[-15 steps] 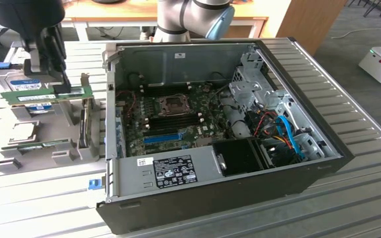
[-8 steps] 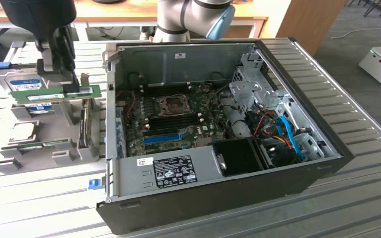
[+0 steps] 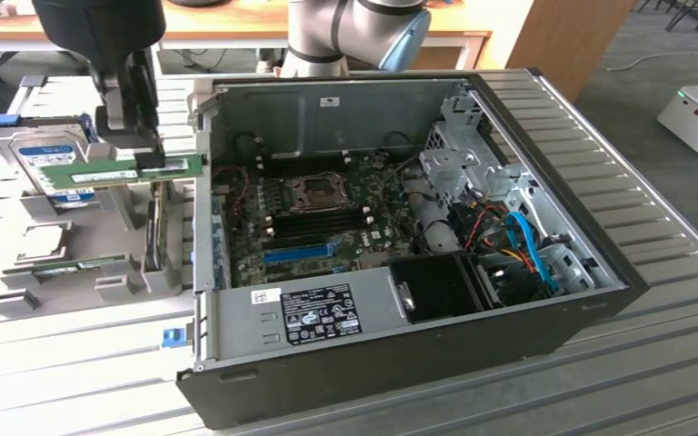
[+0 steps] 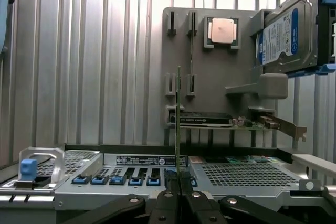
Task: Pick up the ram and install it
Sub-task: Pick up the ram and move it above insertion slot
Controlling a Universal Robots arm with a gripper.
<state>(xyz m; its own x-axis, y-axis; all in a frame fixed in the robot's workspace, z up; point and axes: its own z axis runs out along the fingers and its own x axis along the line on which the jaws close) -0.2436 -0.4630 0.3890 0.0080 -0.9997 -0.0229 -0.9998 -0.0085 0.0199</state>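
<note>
**Position.** The hand [image 3: 141, 154] was pressed together on the ram [image 3: 131, 170], pinching the green stick by its upper long edge. The ram hung level in the air above the grey parts fixture [image 3: 94, 282], just in front of the hard drive [image 3: 46, 159], at the exterior view's left of the open computer case [image 3: 592, 300]. It was near the case's side wall but apart from it.

**Procedure.** The step in hand appeared to be the carry toward the motherboard [image 3: 362, 236]. Judged from this pose, the stick needed to stay level and parallel to the black memory slots [image 3: 313, 218] and pass over the case wall with margin. The grip needed to stay central, as in the wrist view, where the ram [image 4: 178, 124] rose edge-on from the hand [image 4: 180, 203].

**Not determinable.**
- The ram's contact edge and notch position could not be read.
- Whether the slot latches stood open could not be told.
- The fingertips were hard to separate from the stick in the exterior view.
- The arm's upper part was cut off.
</note>
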